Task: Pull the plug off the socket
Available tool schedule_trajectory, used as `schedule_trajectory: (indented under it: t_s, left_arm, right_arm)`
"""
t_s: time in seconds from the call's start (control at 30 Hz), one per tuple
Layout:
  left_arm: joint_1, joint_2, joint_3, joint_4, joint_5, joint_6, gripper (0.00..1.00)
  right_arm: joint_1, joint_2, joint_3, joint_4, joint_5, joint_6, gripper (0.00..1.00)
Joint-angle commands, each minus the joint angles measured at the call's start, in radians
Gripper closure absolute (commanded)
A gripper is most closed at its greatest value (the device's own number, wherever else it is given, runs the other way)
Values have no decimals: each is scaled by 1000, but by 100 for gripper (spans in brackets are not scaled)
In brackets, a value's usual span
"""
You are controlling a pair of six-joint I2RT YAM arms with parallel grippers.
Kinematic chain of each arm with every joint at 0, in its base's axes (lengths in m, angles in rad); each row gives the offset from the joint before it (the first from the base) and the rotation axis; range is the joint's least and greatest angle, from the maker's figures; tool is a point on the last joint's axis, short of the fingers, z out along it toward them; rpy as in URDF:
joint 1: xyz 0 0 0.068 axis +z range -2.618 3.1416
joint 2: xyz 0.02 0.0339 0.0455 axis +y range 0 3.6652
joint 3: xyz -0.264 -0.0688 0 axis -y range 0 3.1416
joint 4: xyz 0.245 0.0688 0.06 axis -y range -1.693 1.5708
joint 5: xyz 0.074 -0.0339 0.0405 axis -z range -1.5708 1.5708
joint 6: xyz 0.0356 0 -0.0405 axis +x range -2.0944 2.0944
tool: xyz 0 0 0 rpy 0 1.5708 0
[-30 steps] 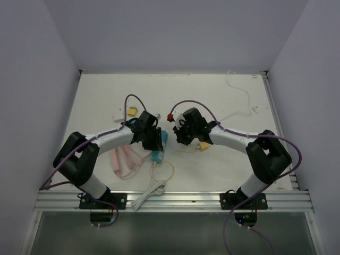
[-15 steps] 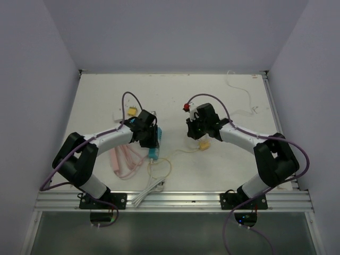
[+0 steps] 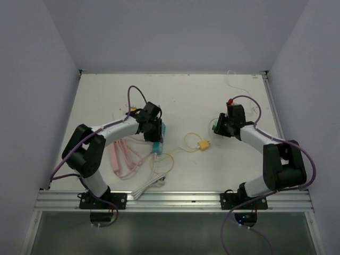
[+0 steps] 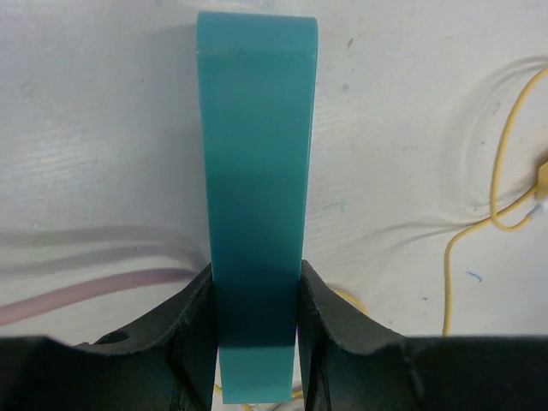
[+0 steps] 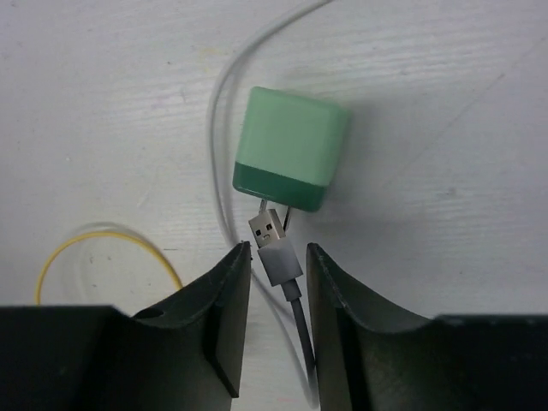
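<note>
My left claw [image 4: 257,282] is clamped on the teal socket [image 4: 257,145], one finger pressed to each long side near its near end. The socket is held a little above the white table [image 3: 212,95], on the left half. No plug sits on the length of it that my wrist camera shows.

The green plug [image 5: 291,150] lies on the right half of the table, well apart from the socket, with its metal prongs pointing toward my right claw [image 5: 278,257]. That claw hangs low over the table with its jaws apart, gripping nothing. A grey USB lead [image 5: 272,233] lies between them with a little space on each side, its metal tip just beside the plug's prongs. A yellow connector [image 3: 202,144] and its thin cord rest between my two arms.

I judge the pulling itself done, since plug and socket are apart. What remains is letting go. My right claw should rise straight up, so its fingers do not drag the lead or nudge the plug. My left should set the socket down, open and lift off without sliding it.
</note>
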State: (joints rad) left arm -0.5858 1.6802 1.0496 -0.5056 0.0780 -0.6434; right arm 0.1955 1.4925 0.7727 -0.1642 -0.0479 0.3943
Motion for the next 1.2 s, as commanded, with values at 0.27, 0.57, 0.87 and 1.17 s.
schedule_trajectory:
  t_s: [0.27,0.57,0.87,1.17]
  left_arm:
    - [1,241,381,151,66,-59,100]
    - [-34,411,471,354,166,-162,100]
    - [-146,477,501,561,227,-285,100]
    - [-203,536,509,613,267,-297,91]
  right_arm:
    - [-39,-225,-16,-53,-6,109,24]
    - [-39,-532,8,-190,8,90,6]
    - [-39,-679,30,-276,45,95,1]
    - [-39,-712,23,-299,42,95,1]
